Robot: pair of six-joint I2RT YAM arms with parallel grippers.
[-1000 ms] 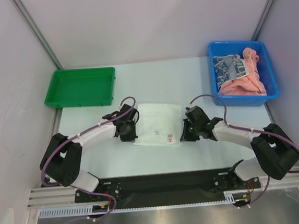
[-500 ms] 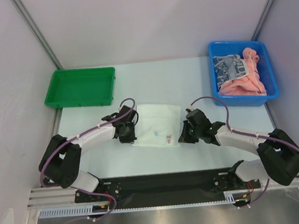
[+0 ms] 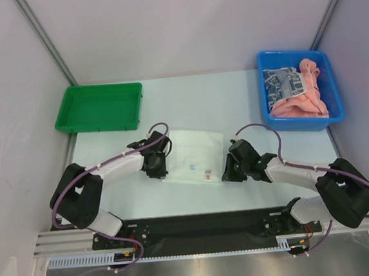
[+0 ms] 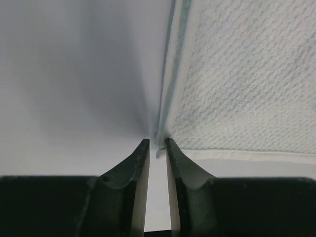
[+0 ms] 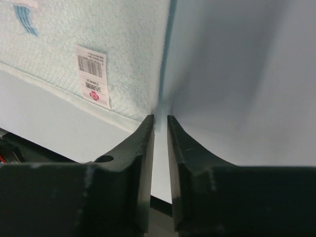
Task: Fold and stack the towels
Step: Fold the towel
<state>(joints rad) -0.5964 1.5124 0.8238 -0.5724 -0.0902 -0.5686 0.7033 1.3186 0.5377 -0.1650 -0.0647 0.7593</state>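
A white towel (image 3: 195, 151) lies flat on the table, folded over, with a small barcode label (image 5: 93, 75) near its front right corner. My left gripper (image 3: 162, 173) sits low at the towel's front left corner. Its jaws stand a narrow gap apart, and the corner's hem (image 4: 163, 123) just touches the tips (image 4: 157, 142). My right gripper (image 3: 226, 174) is at the front right corner, also parted a little (image 5: 160, 118), with the towel's edge (image 5: 148, 106) beside its left finger. More towels, pink (image 3: 305, 101) and blue-patterned (image 3: 282, 83), lie in the blue bin (image 3: 302, 125).
A green tray (image 3: 97, 127) stands at the back left with nothing visible in it. The blue bin is at the back right, near the right wall. Both arms reach inward low over the table, their cables arching above them.
Both pairs of jaws have parted from shut to a narrow gap at the towel's front corners. The right gripper has slid slightly toward me.
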